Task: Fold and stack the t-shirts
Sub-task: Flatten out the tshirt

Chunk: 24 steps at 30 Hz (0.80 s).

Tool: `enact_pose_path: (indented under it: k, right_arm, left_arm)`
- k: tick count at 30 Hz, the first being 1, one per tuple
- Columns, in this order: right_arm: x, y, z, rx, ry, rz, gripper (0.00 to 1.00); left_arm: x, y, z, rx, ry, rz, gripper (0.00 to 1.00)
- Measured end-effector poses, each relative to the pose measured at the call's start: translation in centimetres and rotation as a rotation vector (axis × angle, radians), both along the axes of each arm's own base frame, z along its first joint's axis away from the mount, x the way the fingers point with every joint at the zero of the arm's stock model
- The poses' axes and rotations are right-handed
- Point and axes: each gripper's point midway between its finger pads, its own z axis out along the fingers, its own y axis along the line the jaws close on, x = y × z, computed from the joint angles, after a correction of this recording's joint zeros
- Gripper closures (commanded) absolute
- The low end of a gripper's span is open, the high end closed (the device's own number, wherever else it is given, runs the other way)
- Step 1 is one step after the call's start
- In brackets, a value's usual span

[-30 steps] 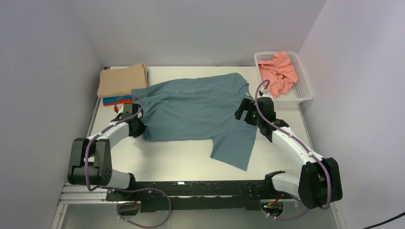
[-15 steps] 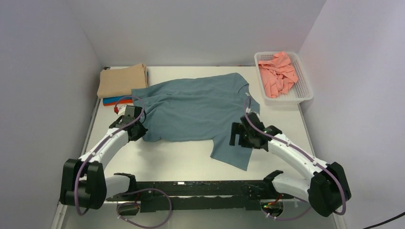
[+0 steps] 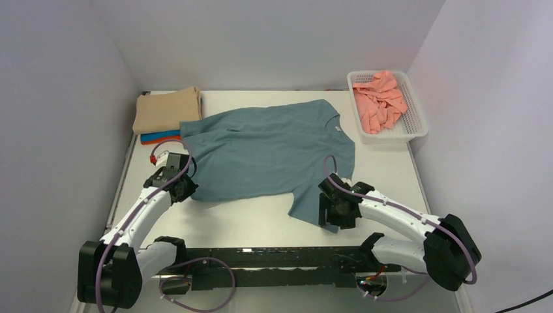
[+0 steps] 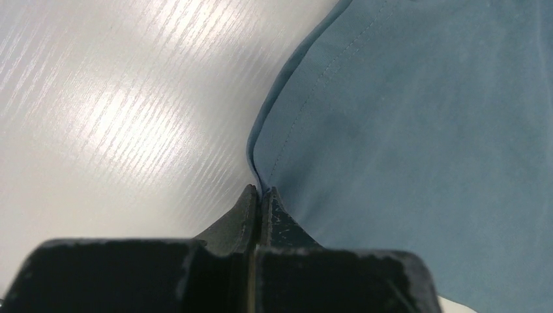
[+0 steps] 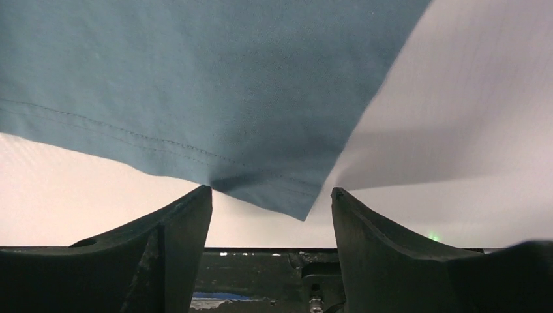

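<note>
Hem of the teal-grey t-shirt (image 3: 267, 150) is clamped in the left end effector (image 4: 261, 194), both fingers squeezed together on the cloth edge. Right end effector (image 5: 270, 195) has its fingers well apart, straddling the corner of the near sleeve, not gripping it. Tee lies spread mostly flat across the white bench (image 3: 248, 215). Back left, a folded tan tee (image 3: 166, 109) sits on a blue tee (image 3: 162, 135); back right, a salmon pink tee (image 3: 378, 104) is bunched in a white basket (image 3: 417, 128). Plain pale walls (image 3: 274, 39) all round

White arms (image 3: 405, 219), black jaws, purple cables (image 3: 137, 210).
</note>
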Motion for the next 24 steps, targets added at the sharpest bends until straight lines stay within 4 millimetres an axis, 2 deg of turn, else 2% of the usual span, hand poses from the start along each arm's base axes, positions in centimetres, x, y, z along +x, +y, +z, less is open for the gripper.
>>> enact_pose_path:
  k: [4, 9, 11, 14, 16, 19, 21, 24]
  right_arm:
    - [0.0, 0.2, -1.0, -0.017, 0.023, 0.0, 0.4]
    - [0.3, 0.2, -1.2, -0.047, 0.035, 0.001, 0.43]
    - [0.4, 0.4, -1.2, -0.055, 0.042, 0.001, 0.54]
    - [0.7, 0.9, -1.2, -0.049, 0.046, -0.006, 0.88]
    - [1.4, 1.5, -1.2, -0.032, 0.029, -0.016, 1.0]
    - [2.5, 1.6, -1.0, -0.044, -0.017, -0.027, 1.0]
    - [4.2, 1.3, -0.5, -0.076, -0.085, -0.041, 1.0]
    - [7.6, 1.4, 1.9, -0.098, -0.208, -0.062, 1.0]
  left_arm:
    - [-0.4, 0.0, -0.3, 0.0, 0.004, -0.001, 1.0]
    - [-0.4, 0.0, -0.3, 0.0, 0.004, -0.001, 1.0]
    - [-0.3, 0.0, -0.3, 0.0, 0.003, -0.002, 1.0]
    - [-0.2, 0.0, -0.3, 0.0, 0.001, -0.002, 1.0]
    - [-0.2, 0.0, -0.4, 0.0, 0.007, -0.002, 1.0]
    - [-0.1, -0.1, -0.5, -0.005, 0.007, -0.005, 1.0]
    - [0.1, -0.3, -0.2, -0.011, -0.001, -0.008, 1.0]
    - [1.5, -0.4, 1.7, -0.016, -0.049, -0.008, 1.0]
